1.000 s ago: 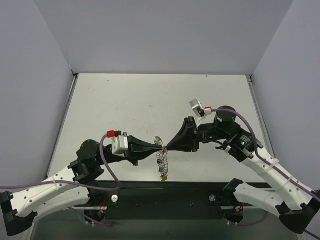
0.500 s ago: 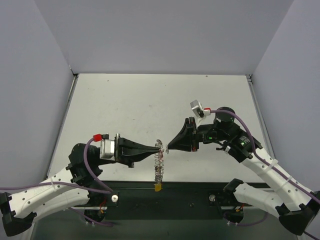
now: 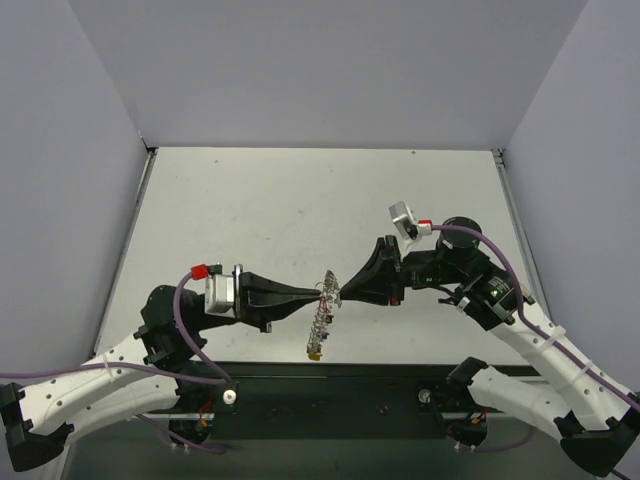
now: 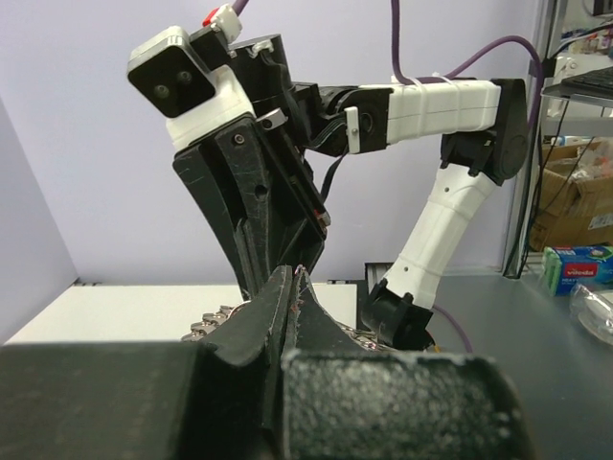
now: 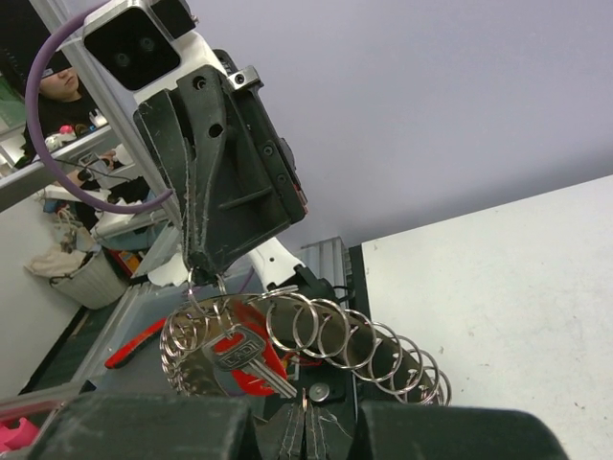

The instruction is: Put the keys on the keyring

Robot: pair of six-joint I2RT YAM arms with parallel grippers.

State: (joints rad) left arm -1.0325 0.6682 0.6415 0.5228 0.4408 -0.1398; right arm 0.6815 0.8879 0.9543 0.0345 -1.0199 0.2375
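Observation:
Both grippers meet tip to tip above the table's near edge. The keyring [image 3: 321, 318], a thin wire ring fringed with many small silver rings, hangs between them with a yellow tag [image 3: 314, 350] at its low end. My left gripper [image 3: 320, 293] is shut on its wire from the left. My right gripper [image 3: 340, 293] is shut on a small silver piece beside the keyring. In the right wrist view the keyring [image 5: 364, 335] curves from the left gripper [image 5: 203, 268] down towards my shut right gripper [image 5: 306, 422]. One silver key [image 5: 239, 356] hangs on it against a red tag. Other keys are out of view.
The white table [image 3: 300, 200] lies beyond the grippers, with grey walls on three sides. A dark strip [image 3: 350, 385] along the near edge holds the arm bases. Both forearms slope down to the bottom corners.
The left gripper drew back to the left, then the tips closed up again. The keyring, hanging long half a second ago, now sits higher and tilted. The right wrist shifted slightly right.

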